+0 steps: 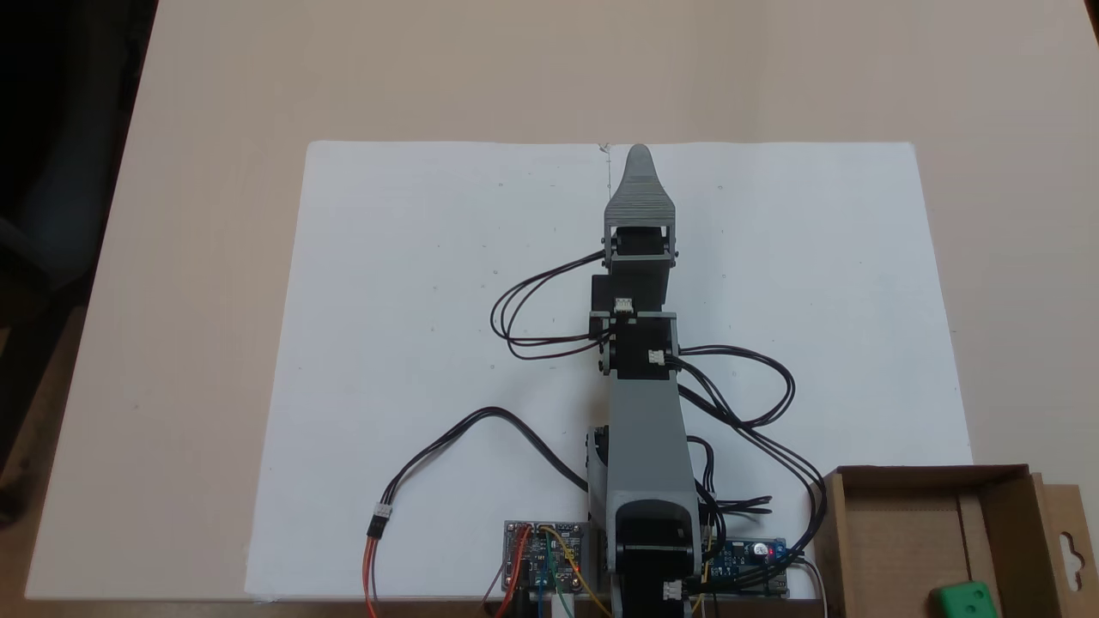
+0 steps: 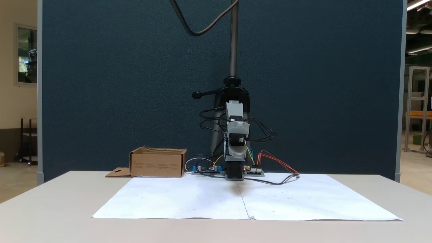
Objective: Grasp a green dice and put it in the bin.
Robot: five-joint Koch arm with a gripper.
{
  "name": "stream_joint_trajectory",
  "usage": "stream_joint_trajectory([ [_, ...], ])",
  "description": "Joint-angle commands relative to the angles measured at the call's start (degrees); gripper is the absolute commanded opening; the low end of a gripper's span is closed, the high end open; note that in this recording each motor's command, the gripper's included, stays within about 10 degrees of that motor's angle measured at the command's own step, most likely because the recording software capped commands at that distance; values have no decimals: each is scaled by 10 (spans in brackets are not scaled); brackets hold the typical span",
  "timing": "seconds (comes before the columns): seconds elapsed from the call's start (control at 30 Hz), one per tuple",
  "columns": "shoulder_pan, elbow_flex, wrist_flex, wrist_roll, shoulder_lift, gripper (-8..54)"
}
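The green dice [image 1: 966, 599] lies inside the bin [image 1: 910, 475], near its lower right corner at the bottom edge of a fixed view. The bin is a shallow brown cardboard box [image 2: 158, 164] beside the arm's base; from the front its walls hide the dice. My gripper [image 1: 640, 153] reaches straight out over the white paper, far from the bin, with nothing seen in it. From above one grey jaw covers the other, so the gap between them does not show. From the front the arm [image 2: 235, 141] points at the camera.
A white paper sheet [image 1: 412, 300] covers the middle of the beige table. Black cables [image 1: 532, 309] loop off both sides of the arm. Circuit boards [image 1: 545, 556] sit by the base. The bin's flap with a hang-hole [image 1: 1069, 542] sticks out sideways. A dark pole [image 2: 233, 40] rises behind the arm.
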Motion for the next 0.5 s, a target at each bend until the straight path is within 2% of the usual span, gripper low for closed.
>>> stream_joint_trajectory([
  [0.0, 4, 20, -98, -25, 63, 456],
  [0.47, 11, 229, -282, -32, 66, 446],
])
